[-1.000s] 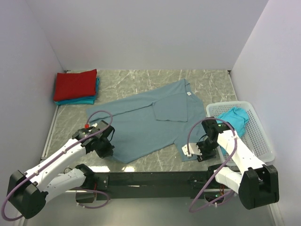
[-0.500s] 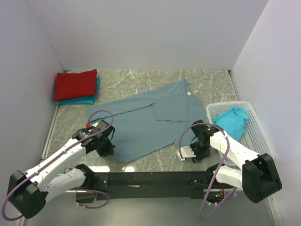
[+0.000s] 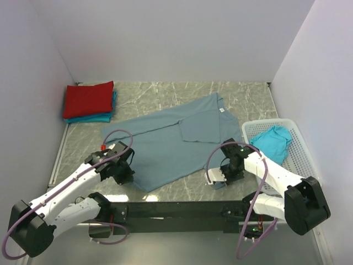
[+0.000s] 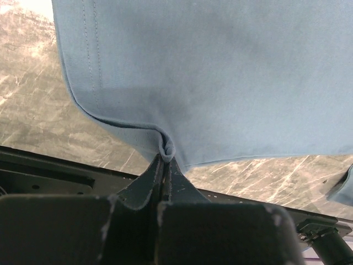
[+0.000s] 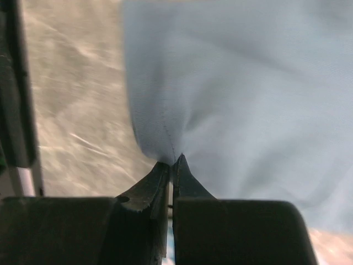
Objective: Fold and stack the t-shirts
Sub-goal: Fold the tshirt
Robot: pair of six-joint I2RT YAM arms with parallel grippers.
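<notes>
A slate-blue t-shirt (image 3: 176,143) with a white neck label lies spread across the marble table. My left gripper (image 3: 126,175) is shut on its near left hem, and a pinched fold of blue cloth (image 4: 167,148) shows between the closed jaws (image 4: 164,165). My right gripper (image 3: 227,172) is shut on the shirt's near right edge, with the cloth (image 5: 165,138) bunched at its tips (image 5: 172,164). A folded red t-shirt (image 3: 88,99) rests on a folded teal one (image 3: 105,117) at the back left. Another teal t-shirt (image 3: 273,142) lies crumpled in the basket.
A white perforated basket (image 3: 300,160) stands at the right, close to my right arm. White walls enclose the table on three sides. A black rail (image 3: 176,210) runs along the near edge between the arm bases.
My right gripper moved left from beside the basket to the shirt's near right edge and closed on the cloth. The left gripper kept its hold and stayed put.
</notes>
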